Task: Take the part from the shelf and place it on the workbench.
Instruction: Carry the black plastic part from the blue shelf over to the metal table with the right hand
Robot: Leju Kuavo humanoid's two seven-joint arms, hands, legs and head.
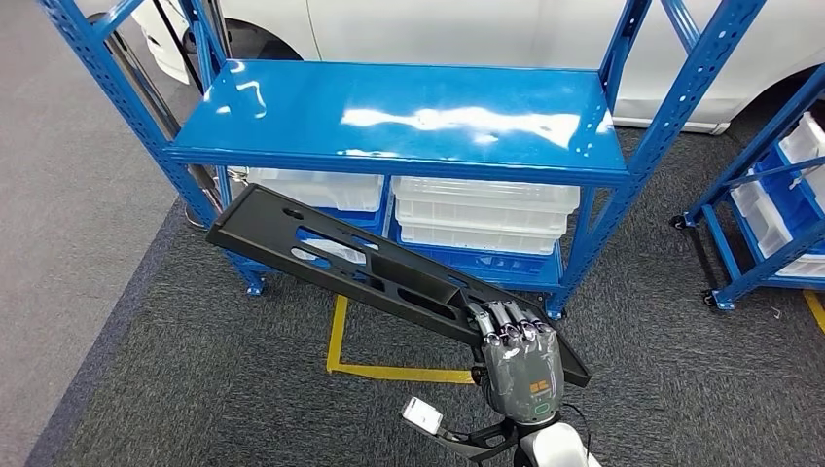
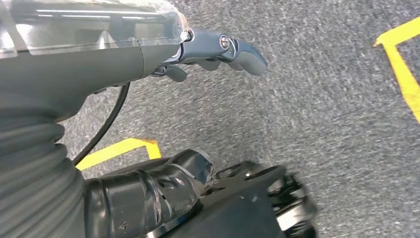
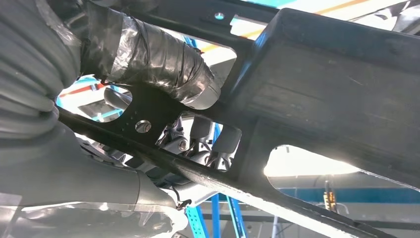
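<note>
The part [image 1: 331,258] is a long flat black metal plate with cut-out slots, tilted and held in the air in front of the blue shelf [image 1: 409,117]. My right hand [image 1: 520,360] grips its near end, fingers curled over the plate's edge. From underneath, the right wrist view has the black part [image 3: 327,94] close up with my taped thumb [image 3: 158,59] pressed against it and fingers [image 3: 198,141] showing through a slot. My left hand [image 2: 218,49] hangs over the grey carpet with nothing in it, fingers loosely curled.
The shelf's blue top board is bare; white plastic bins [image 1: 482,214] sit on the lower level. A second blue rack with white bins [image 1: 778,195] stands at the right. Yellow floor tape [image 1: 389,370] marks the grey carpet. A white car body [image 1: 438,29] is behind the shelf.
</note>
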